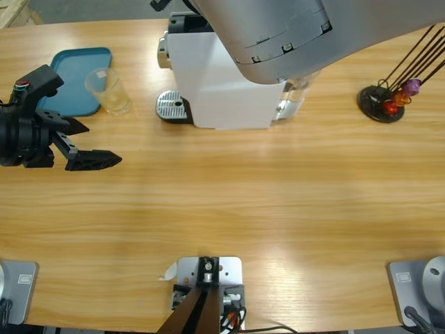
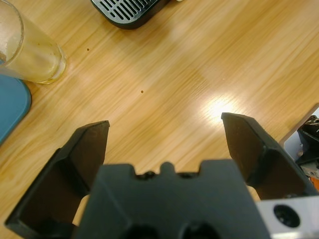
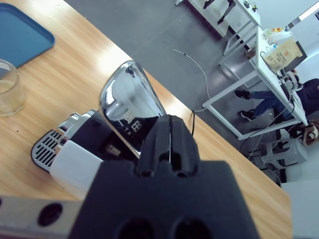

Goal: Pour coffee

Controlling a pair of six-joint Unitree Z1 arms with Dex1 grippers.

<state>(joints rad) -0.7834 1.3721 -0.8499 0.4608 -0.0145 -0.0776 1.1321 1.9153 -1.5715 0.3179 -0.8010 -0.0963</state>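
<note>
High view: the left pincer (image 1: 94, 161) is seen spread, empty, near the counter's (image 1: 229, 209) left edge, beside the glass (image 1: 108, 91).

Left wrist view: the glass (image 2: 27, 50) holds no dark coffee.

Right wrist view: the right pincer (image 3: 170, 137) is clenched above the coffee machine (image 3: 94, 144).

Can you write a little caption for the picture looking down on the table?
Left gripper open near a glass, blue tray and white coffee machine.
</note>
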